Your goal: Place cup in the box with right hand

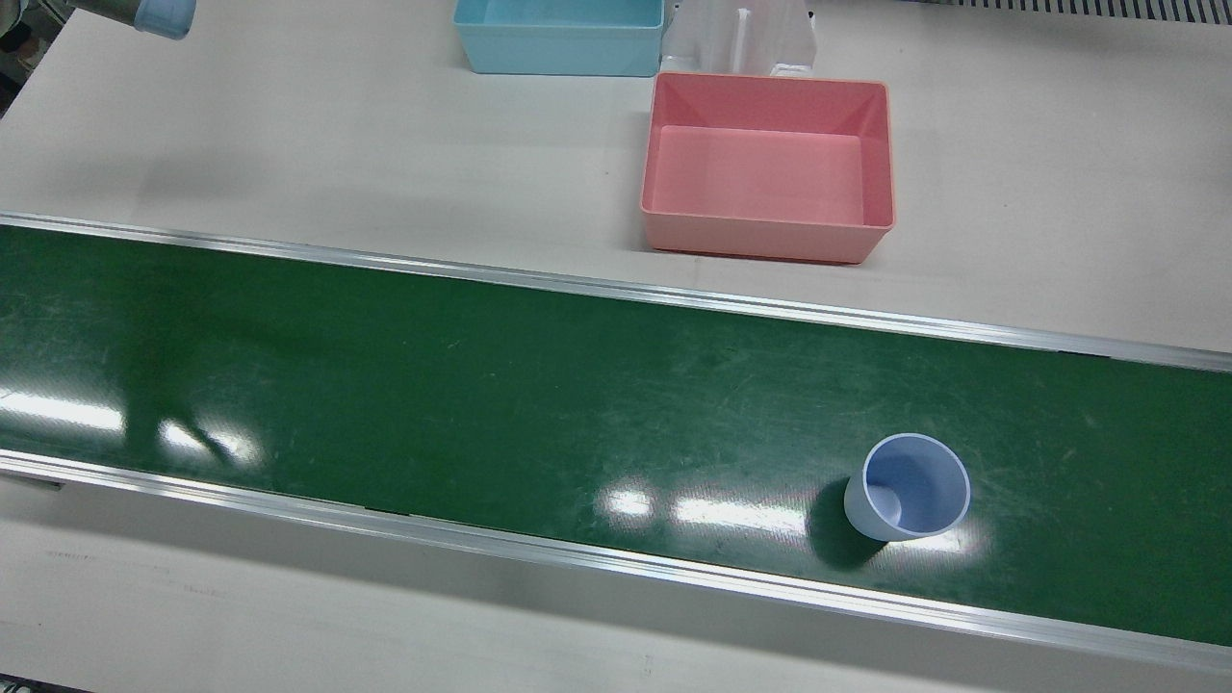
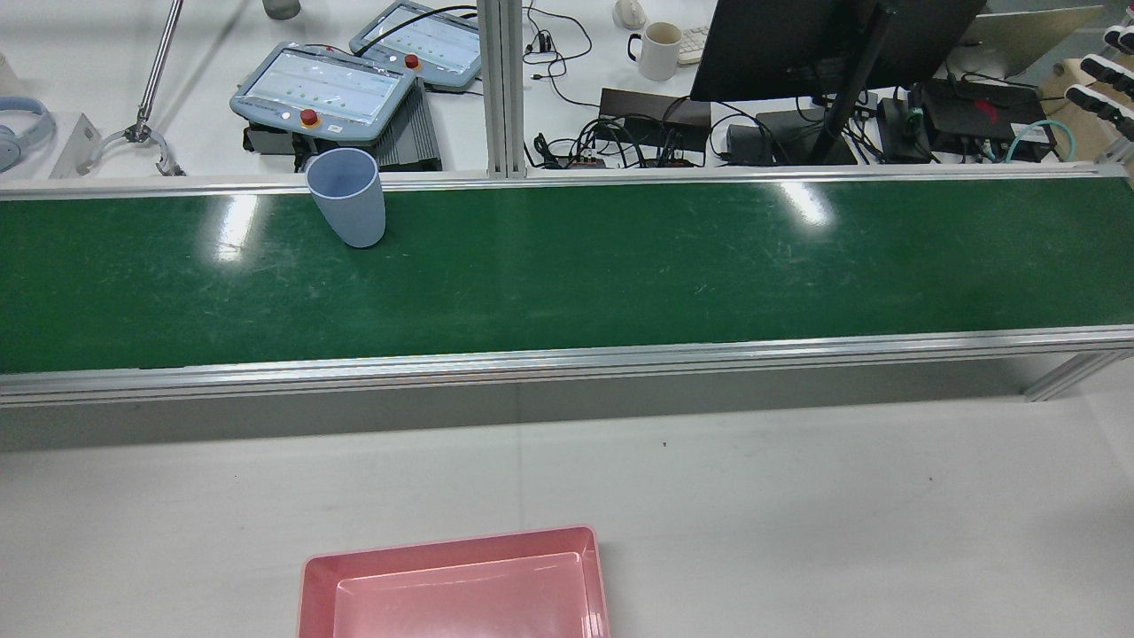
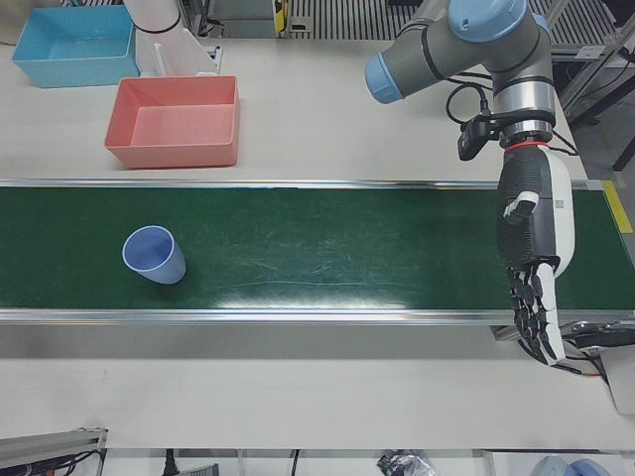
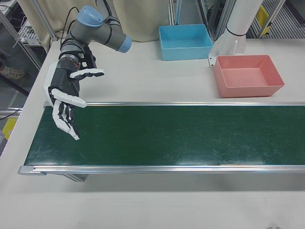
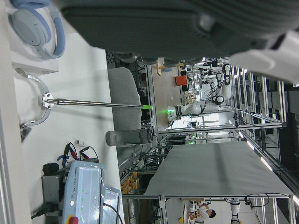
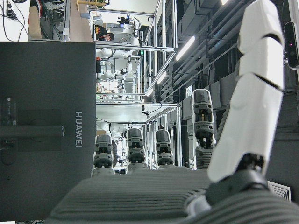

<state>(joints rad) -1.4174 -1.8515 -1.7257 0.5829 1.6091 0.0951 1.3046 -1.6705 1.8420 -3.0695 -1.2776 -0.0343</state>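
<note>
Blue cup (image 1: 908, 487) upright on the green conveyor belt (image 1: 481, 385), toward the robot's left end; pink box (image 1: 767, 164) on the white table (image 1: 289, 144) behind the belt, empty; right hand (image 4: 66, 98) at the belt's opposite end — fingers spread, holding nothing; left hand (image 3: 534, 253) likewise spread and empty, well apart from the cup.

Two arms: grey metal tube links, pale blue caps on the joints. Left arm (image 3: 466, 50): black cable looped beside the wrist, small black box clipped there, thin red ring where the hand joins. Left hand (image 3: 534, 260): black body under white shell plates, slim segmented black-and-white fingers. Right hand (image 4: 66, 98): same black-and-white build, dark ribbed wrist section. White pedestal (image 4: 236, 28) at the arm base
</note>
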